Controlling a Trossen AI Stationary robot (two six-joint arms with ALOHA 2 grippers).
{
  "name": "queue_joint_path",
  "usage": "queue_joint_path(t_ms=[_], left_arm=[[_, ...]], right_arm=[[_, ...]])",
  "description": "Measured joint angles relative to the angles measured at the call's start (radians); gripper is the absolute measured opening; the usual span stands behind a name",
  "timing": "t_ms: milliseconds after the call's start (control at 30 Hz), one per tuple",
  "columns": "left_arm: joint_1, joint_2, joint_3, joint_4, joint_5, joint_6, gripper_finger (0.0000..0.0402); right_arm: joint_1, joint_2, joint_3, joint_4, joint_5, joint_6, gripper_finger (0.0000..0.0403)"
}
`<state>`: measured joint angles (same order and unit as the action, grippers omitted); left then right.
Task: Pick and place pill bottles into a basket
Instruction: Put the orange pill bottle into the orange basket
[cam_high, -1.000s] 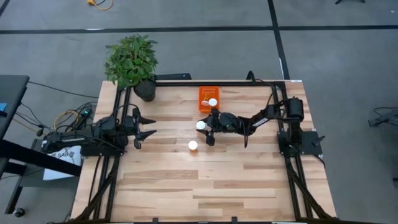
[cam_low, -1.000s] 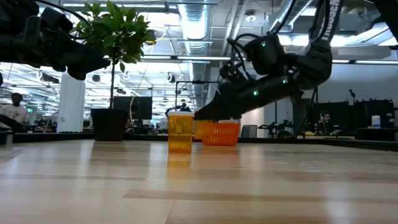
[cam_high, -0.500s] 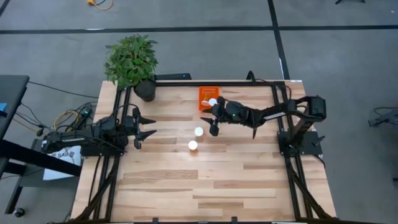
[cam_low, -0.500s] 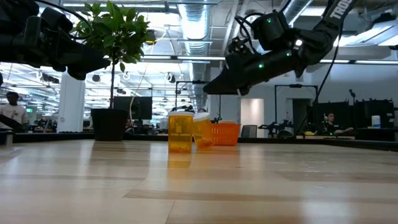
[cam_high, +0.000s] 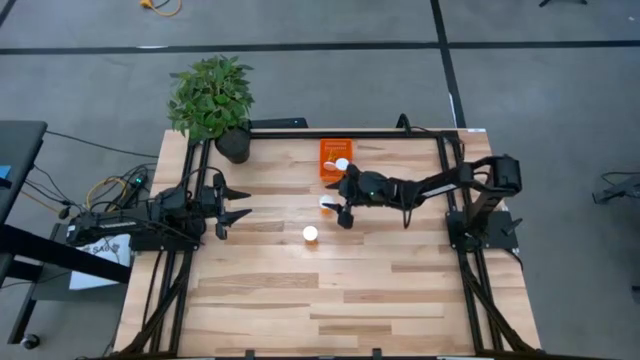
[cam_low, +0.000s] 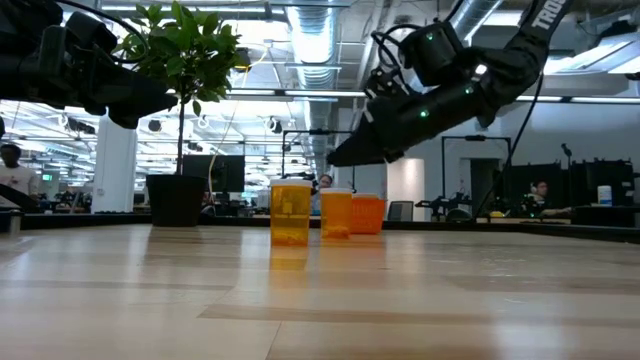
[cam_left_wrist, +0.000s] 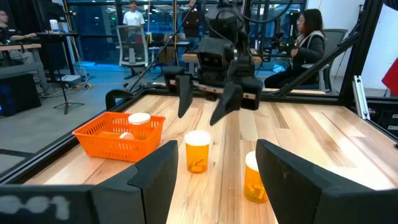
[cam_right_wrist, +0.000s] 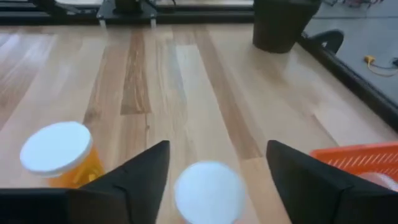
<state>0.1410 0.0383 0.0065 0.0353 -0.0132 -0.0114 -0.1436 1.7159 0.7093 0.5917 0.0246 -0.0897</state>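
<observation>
Two pill bottles with white caps stand upright on the table: one (cam_high: 311, 233) nearer the front, one (cam_high: 326, 204) beside my right gripper. The second also shows in the right wrist view (cam_right_wrist: 208, 190) and the low view (cam_low: 336, 213). The orange basket (cam_high: 333, 150) stands at the far edge with two bottle caps showing in it (cam_left_wrist: 138, 118). My right gripper (cam_low: 335, 158) is open and hovers just above the second bottle, a finger on either side, touching nothing. My left gripper (cam_high: 243, 203) is open and empty at the table's left.
A potted plant (cam_high: 213, 100) stands at the table's far left corner. Dark frame rails (cam_high: 300, 131) run along the table's edges. People show in the room beyond the table (cam_left_wrist: 305, 37).
My right gripper has risen from table level beside the bottle and now hangs above it. The bottle now stands on the table and has shifted a little.
</observation>
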Motion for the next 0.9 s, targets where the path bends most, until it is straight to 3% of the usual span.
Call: queue_joint_path(t_ms=[167, 367, 900], left_arm=[[0.0, 0.0, 0.0, 0.0, 0.0, 0.0, 0.0209], [0.0, 0.0, 0.0, 0.0, 0.0, 0.0, 0.0209], [0.0, 0.0, 0.0, 0.0, 0.001, 0.0, 0.0209]], right_arm=[[0.013, 0.054, 0.0, 0.045, 0.001, 0.003, 0.0305], [0.013, 0.112, 0.003, 0.056, 0.004, 0.01, 0.0329], [-0.01, 0.139, 0.003, 0.035, 0.034, 0.01, 0.0315]])
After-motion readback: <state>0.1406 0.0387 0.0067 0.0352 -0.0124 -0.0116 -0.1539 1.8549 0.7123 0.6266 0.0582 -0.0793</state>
